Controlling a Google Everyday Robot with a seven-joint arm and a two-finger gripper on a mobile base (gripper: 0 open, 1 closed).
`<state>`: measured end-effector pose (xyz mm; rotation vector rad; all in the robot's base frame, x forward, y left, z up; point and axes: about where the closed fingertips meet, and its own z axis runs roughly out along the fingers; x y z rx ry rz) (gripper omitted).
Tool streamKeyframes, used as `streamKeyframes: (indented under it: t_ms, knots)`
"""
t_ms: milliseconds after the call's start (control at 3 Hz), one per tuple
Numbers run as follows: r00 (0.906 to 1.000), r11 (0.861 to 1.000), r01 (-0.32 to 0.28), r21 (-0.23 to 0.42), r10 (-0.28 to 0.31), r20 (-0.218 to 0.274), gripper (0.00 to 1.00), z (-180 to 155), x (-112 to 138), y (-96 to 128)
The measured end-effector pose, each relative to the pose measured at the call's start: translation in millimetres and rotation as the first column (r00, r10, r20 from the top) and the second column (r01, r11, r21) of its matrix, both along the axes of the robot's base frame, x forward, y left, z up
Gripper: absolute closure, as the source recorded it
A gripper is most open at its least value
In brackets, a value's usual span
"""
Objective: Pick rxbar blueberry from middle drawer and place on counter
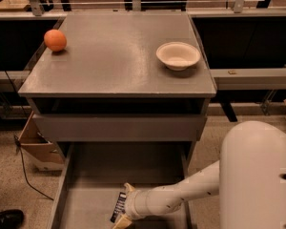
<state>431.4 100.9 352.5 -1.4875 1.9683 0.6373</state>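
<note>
The rxbar blueberry (pixel 117 207), a dark wrapper with pale lettering, lies on the floor of the pulled-out middle drawer (pixel 86 209) near its front. My gripper (pixel 125 205) reaches into the drawer from the right on a white arm. It is open, with one tan fingertip (pixel 129 188) above the bar's far end and the other at its near end by the frame's bottom edge. The gripper sits against the bar's right side. The grey counter (pixel 109 56) is the cabinet top above the drawer.
An orange (pixel 55 40) sits at the counter's left edge and a white bowl (pixel 178 55) at its right. A closed grey drawer front (pixel 119 127) overhangs the open drawer. My white body (pixel 257 175) fills the lower right. A cardboard box (pixel 35 147) stands left of the cabinet.
</note>
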Motion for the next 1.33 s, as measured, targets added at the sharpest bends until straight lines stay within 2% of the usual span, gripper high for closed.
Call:
streamKeyframes:
  t_ms: [667, 1333]
  knots:
    - [0.9960, 0.998, 0.059, 0.037, -0.062, 0.064, 0.48, -9.7, 4.1, 5.3]
    - [0.9959, 0.997, 0.060, 0.037, -0.062, 0.065, 0.95, -2.3, 4.2, 5.3]
